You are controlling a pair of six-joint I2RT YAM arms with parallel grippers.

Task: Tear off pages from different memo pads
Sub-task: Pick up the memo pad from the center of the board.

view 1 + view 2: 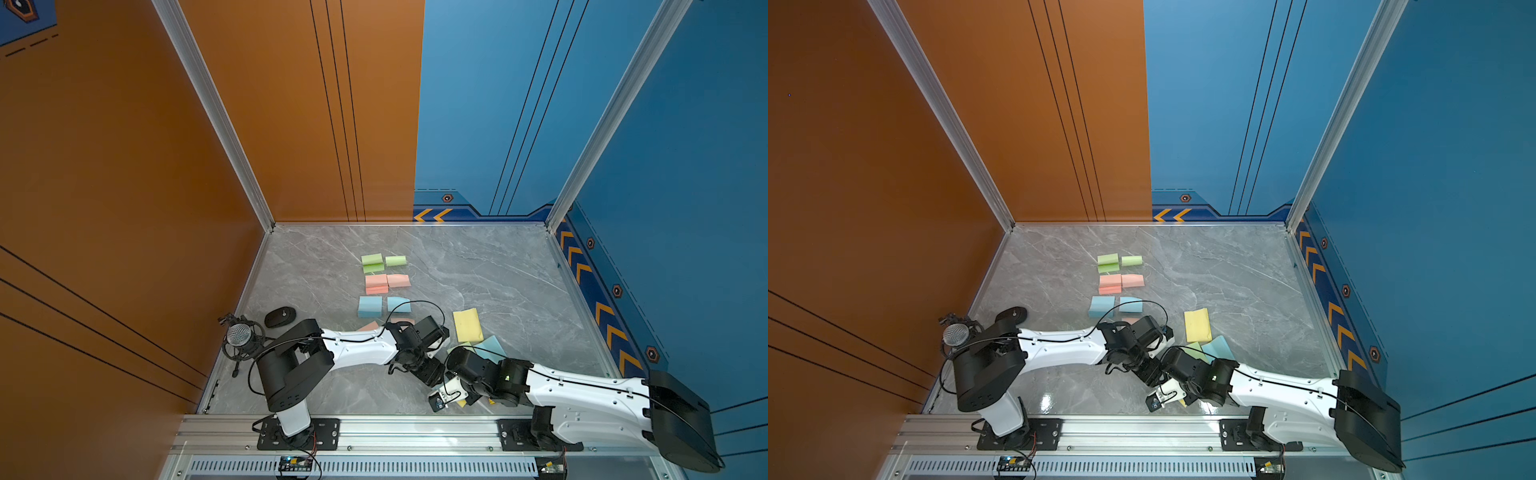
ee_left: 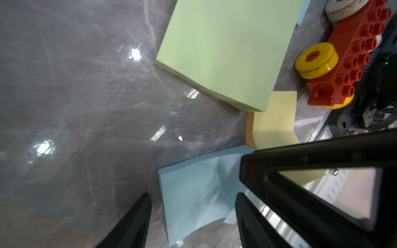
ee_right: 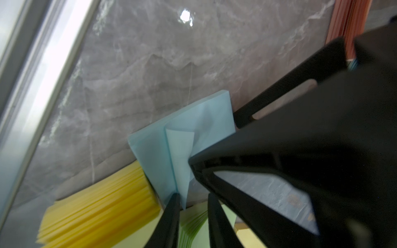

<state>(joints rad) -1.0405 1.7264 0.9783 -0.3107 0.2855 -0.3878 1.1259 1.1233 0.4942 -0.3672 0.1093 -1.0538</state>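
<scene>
Blue pad lying near the front of a grey marble table.

An orange wall and a blue wall, joined by aluminium posts, enclose the veined table. At mid-table the memo pads lie in paired rows of green, pink and blue, and a yellow pad sits apart, nearer the right arm. The left gripper stands wide, one finger on either side of the blue pad. The right gripper is narrowly parted, with a clear gap between its jaws. The pad's top page curls upward, and its lifted corner hangs just beside one finger. A green pad and a red toy car lie close by.
</scene>
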